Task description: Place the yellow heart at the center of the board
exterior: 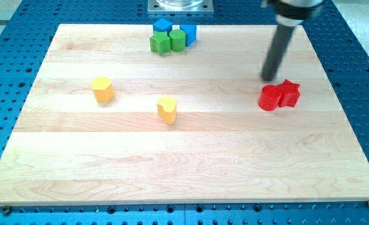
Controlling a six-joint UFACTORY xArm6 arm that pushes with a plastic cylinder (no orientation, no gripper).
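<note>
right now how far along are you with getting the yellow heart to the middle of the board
Done: the yellow heart already sits near the board's centre, a little toward the view's left. In hand: nothing; my tip is far off at the view's right, just above the two red blocks and touching neither yellow block. Left: perhaps a small nudge toward the view's right. The other yellow block lies further left.

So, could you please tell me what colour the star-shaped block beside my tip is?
Red: the star block shows clearly in the camera view.
</note>
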